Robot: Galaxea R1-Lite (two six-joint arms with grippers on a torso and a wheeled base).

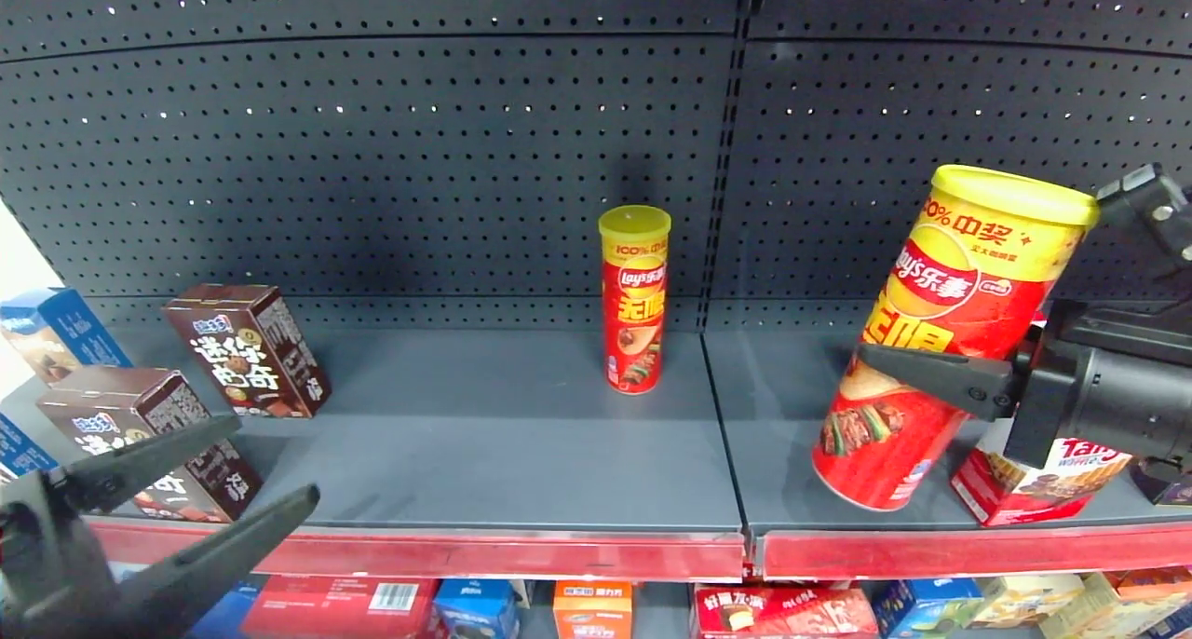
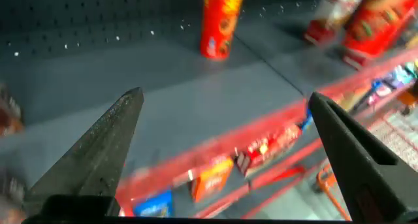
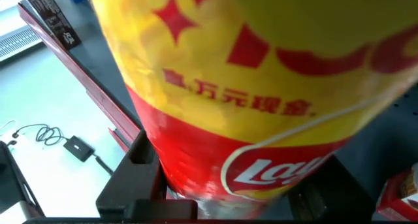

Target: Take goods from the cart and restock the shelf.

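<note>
My right gripper (image 1: 968, 378) is shut on a red chip can with a yellow lid (image 1: 941, 332), held tilted over the right half of the grey shelf (image 1: 521, 453). In the right wrist view that chip can (image 3: 261, 119) looms large between the fingers. A second, smaller-looking chip can (image 1: 634, 299) stands upright near the middle of the shelf, also seen as the upright can (image 2: 220, 21) from the left wrist. My left gripper (image 1: 200, 476) hangs open at the lower left, in front of the shelf's red edge, its fingers (image 2: 104, 152) spread with nothing between them.
Two brown boxes (image 1: 247, 348) (image 1: 149, 439) and blue boxes (image 1: 60, 332) stand at the shelf's left. A red-and-white box (image 1: 1038, 481) sits behind the held can at the right. The lower shelf (image 1: 596, 611) holds several packages. A perforated back panel (image 1: 466, 155) rises behind.
</note>
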